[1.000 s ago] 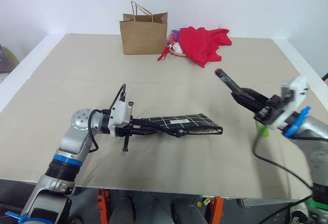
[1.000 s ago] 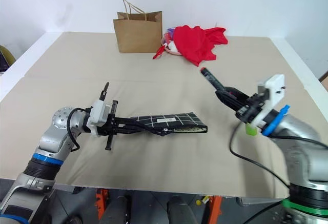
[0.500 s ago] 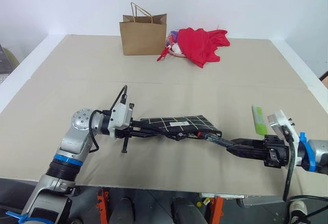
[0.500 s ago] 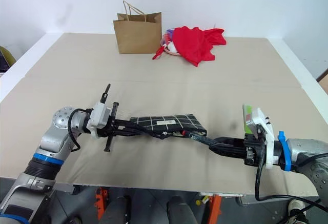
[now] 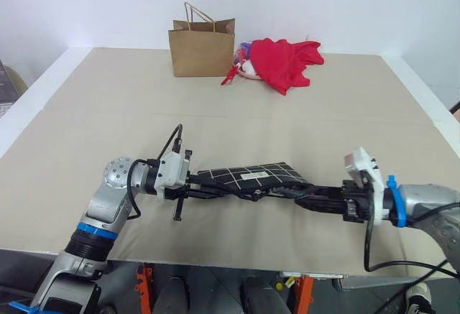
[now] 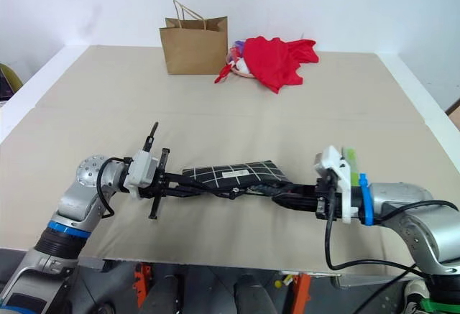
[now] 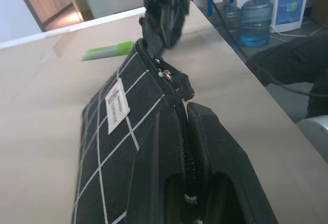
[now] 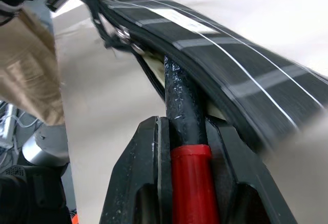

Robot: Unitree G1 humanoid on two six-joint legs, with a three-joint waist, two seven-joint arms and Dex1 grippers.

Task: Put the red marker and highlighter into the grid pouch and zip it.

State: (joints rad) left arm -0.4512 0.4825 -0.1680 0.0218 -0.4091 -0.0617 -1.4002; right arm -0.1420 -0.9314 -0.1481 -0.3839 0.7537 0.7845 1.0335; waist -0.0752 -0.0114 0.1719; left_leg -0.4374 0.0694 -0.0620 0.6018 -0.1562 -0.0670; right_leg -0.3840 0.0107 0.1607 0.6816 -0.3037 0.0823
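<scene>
The right gripper (image 8: 187, 131), clamped on the slim black-and-red marker (image 8: 188, 147), points it lengthwise into the open end of the black white-gridded fabric pouch (image 5: 244, 176), whose far end the closed left gripper (image 5: 208, 190) pinches just above the table.

Both arms are silver-grey metal with rounded joint housings. The left arm (image 5: 108, 202), at the lower left of the frame, has a round disc-shaped joint cap dotted with small screws, a bright blue ring lower down and a black ribbed collar beside it; a black cable loops up over its white wrist block. The right arm (image 5: 424, 202), at the lower right, carries a white bracket, a blue band and a trailing black cable. Both grippers have matte black fingers.
</scene>
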